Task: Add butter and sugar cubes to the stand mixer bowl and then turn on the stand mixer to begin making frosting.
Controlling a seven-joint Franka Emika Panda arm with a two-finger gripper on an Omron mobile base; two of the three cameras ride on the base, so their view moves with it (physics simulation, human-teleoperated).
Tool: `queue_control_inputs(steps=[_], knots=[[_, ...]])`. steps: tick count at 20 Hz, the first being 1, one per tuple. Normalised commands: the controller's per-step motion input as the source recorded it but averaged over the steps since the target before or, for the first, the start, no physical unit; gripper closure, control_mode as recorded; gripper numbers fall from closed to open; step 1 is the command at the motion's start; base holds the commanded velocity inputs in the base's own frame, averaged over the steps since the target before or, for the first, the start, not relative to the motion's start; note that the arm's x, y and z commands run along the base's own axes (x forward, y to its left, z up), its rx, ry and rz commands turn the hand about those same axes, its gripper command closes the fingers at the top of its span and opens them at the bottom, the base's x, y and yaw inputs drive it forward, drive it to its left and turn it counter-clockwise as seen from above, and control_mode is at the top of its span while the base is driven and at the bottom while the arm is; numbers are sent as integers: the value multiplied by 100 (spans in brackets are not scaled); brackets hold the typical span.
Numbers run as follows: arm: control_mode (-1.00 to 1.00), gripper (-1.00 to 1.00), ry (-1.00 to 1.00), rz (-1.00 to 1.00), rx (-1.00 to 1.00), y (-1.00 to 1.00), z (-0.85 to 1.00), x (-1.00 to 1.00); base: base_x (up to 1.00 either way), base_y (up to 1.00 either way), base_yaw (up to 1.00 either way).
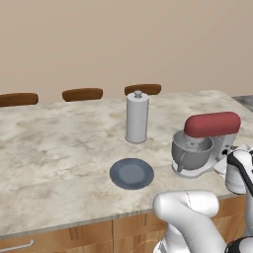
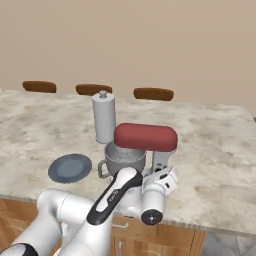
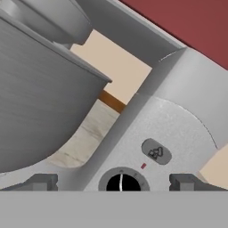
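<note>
I'm on the switching-on step: my jaws are spread wide, straddling the stand mixer's (image 1: 207, 143) dial (image 3: 121, 182), near the table's (image 1: 59, 148) front edge. Next I'd judge: close and twist.

Red-headed stand mixer (image 1: 210, 143) upright on counter, grey bowl (image 1: 191, 151) beneath head.

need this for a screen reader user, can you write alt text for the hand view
Close-up of the stand mixer: its grey column carries a round black dial framed between the open claw and its two dark fingertips. The grey stand mixer bowl curves at left, and the dark red head crosses the top right corner.
</note>
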Motion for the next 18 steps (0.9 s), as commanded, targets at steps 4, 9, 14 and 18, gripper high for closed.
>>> queue_control_inputs(steps=[4, 9, 14, 18], knots=[[-100, -100, 0, 0, 0, -7, -2, 0, 0, 0, 0], [-100, -100, 0, 0, 0, -10, -2, 0, 0, 0, 0], [-100, -100, 0, 0, 0, -7, -1, 0, 0, 0, 0], [-100, 100, 0, 0, 0, 4, -1, 5, 0, 0, 0]])
